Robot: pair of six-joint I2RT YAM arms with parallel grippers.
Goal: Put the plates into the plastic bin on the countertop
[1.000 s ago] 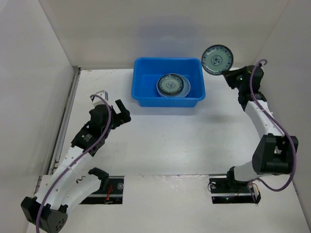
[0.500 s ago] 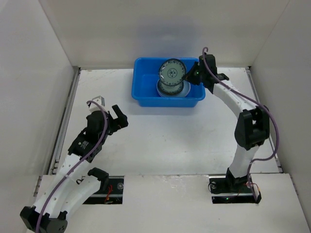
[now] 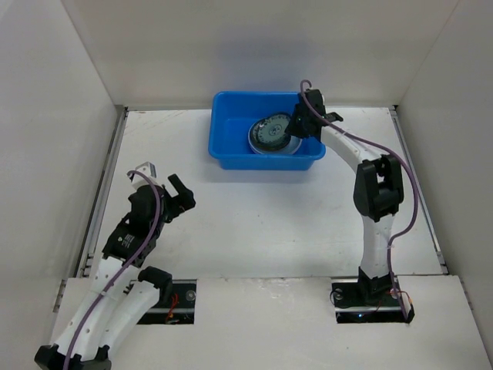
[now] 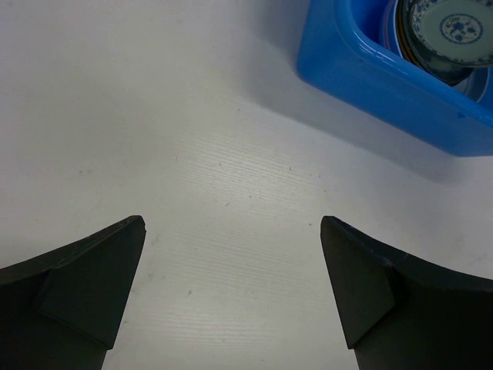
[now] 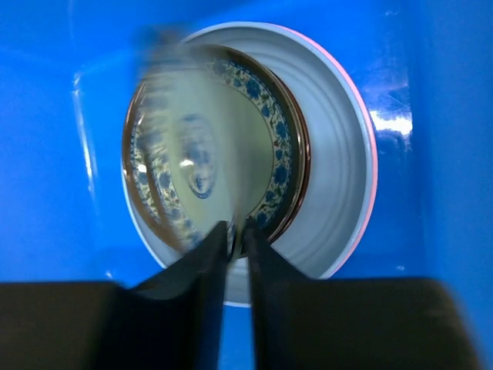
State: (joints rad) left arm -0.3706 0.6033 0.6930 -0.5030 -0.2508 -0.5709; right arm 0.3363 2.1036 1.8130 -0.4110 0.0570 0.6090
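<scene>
The right claw (image 5: 237, 227) reaches into the blue plastic bin (image 3: 231, 154). Its fingers are nearly together, with a thin slit between them at the rim of a tilted, blurred teal patterned plate (image 5: 192, 166); I cannot tell whether it grips the plate. That plate leans over the stacked plates (image 5: 335, 154) in the bin. The left claw (image 4: 231, 223) is spread wide and empty above the white bench (image 3: 269, 216), well apart from the bin.

**Countertop and load**

White, matte, flat countertop (image 3: 254, 223). Bearing one blue bin (image 3: 266, 163) at the far side, centre, close before the back wall (image 3: 192, 54). Bolted at the near edge: left base (image 3: 166, 297) and right base (image 3: 370, 302), both well apart from the bin.
</scene>
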